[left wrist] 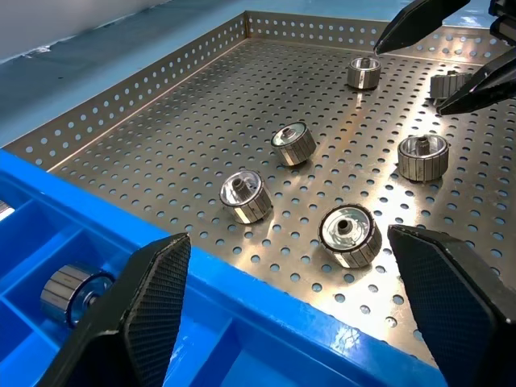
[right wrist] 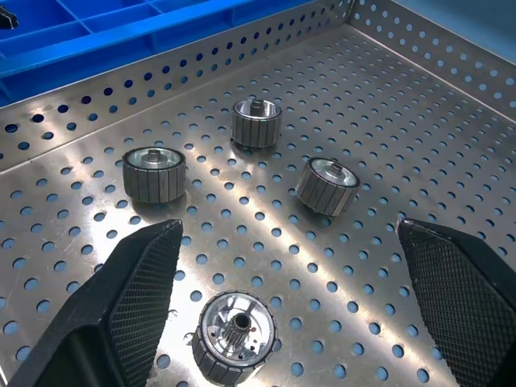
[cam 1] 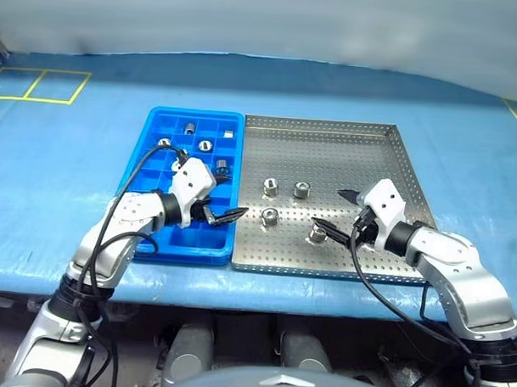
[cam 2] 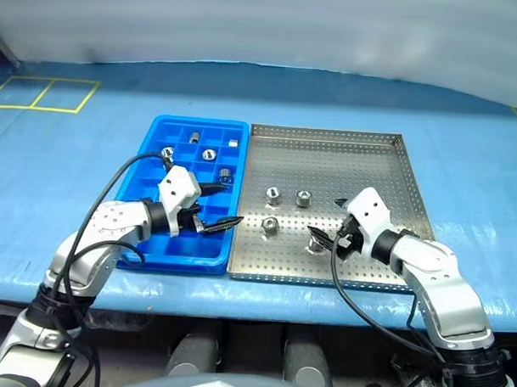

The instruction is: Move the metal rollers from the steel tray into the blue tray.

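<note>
Side by side on a blue-covered desk (cam 1: 64, 170): blue tray (cam 1: 159, 126) at nine o'clock, steel tray (cam 1: 362, 155) at three o'clock, long edges touching. Six metal rollers (cam 1: 271, 186) on the perforated steel, two near the centre, one (cam 1: 270, 217) toward six o'clock of those, three close by the right gripper. Five more rollers (cam 1: 205, 146) already in compartments at the twelve o'clock half of the blue tray, plus a small pale piece (cam 1: 229, 134) in another compartment. Left gripper (cam 1: 214, 202) over the blue tray's three o'clock edge, fingers (left wrist: 153, 306) spread wide, empty. Right gripper (cam 1: 336, 210) low over the steel tray, pointing toward nine o'clock, fingers (right wrist: 141, 282) also wide apart and empty, the nearest roller (right wrist: 234, 333) lying between them, not gripped. Yellow floor markings (cam 1: 41, 84) taped at ten o'clock.
</note>
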You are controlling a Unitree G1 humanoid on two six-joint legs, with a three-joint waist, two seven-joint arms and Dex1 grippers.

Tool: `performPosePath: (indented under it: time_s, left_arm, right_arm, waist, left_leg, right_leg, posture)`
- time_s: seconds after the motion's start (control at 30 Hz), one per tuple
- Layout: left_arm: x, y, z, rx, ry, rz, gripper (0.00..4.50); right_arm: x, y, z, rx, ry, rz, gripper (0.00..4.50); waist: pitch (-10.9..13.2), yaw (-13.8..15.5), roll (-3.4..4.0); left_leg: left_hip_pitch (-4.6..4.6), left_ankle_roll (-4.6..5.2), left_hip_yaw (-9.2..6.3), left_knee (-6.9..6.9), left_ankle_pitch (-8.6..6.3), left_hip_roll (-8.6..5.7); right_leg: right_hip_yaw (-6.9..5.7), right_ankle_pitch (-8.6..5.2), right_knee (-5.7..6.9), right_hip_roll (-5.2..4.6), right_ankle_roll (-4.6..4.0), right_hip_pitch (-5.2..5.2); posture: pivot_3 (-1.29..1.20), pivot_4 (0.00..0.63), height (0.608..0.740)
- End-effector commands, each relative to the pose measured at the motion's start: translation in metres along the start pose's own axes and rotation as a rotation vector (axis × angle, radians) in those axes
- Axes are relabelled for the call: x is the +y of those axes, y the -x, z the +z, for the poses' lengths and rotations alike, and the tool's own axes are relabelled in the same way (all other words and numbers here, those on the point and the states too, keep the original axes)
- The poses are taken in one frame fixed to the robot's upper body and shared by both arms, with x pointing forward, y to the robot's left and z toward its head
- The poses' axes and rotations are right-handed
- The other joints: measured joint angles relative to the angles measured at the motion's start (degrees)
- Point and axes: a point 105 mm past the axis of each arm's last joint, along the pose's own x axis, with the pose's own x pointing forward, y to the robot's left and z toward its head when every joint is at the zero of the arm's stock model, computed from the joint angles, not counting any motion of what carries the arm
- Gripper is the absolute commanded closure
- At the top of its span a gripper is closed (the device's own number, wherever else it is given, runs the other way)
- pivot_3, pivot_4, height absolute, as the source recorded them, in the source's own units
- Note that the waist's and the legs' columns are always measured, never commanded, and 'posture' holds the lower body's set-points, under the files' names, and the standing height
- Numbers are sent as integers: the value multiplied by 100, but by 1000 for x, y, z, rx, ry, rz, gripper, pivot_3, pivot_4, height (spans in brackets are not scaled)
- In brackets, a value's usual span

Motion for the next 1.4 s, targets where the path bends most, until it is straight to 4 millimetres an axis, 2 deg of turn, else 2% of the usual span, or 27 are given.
performPosePath:
  time_s: [0.03,0.4,0.8,1.0,1.2,1.4]
  left_arm:
    - [-4,1,15,-37,-42,-20,265]
    - [-5,-1,14,-29,-40,-21,265]
    - [-9,-13,17,-32,-65,-68,265]
    - [-10,-24,19,-17,-94,-104,265]
    - [-16,-47,14,47,-164,-157,265]
    - [-17,-66,-5,169,-249,-185,265]
  right_arm:
    - [0,5,13,-51,43,-19,15]
    - [-1,1,10,-51,34,-33,15]
    - [1,1,9,-50,36,-41,15]
    - [1,3,9,-55,38,-58,15]
    - [1,7,6,-56,36,-83,15]
    - [2,10,5,-58,35,-101,15]
  waist:
    - [0,-4,0]
    - [0,1,0]
    - [0,-5,0]
    - [-1,-60,1]
    - [-1,-104,1]
    - [-1,-198,2]
  left_leg:
    - [0,0,0,0,0,0]
    - [1,0,1,3,0,0]
    - [1,0,1,5,0,0]
    - [1,0,1,6,0,-1]
    - [2,0,2,8,0,-2]
    - [3,0,5,10,0,-4]
  right_leg:
    - [0,0,0,0,0,0]
    - [1,1,3,0,1,1]
    - [2,1,2,0,1,2]
    - [3,2,3,1,2,3]
    - [6,3,4,1,5,5]
    - [13,7,4,2,11,5]
  posture:
    - [40,150,740]
    - [59,150,740]
    - [17,150,740]
    - [-14,150,740]
    - [-47,150,740]
    - [-74,150,740]
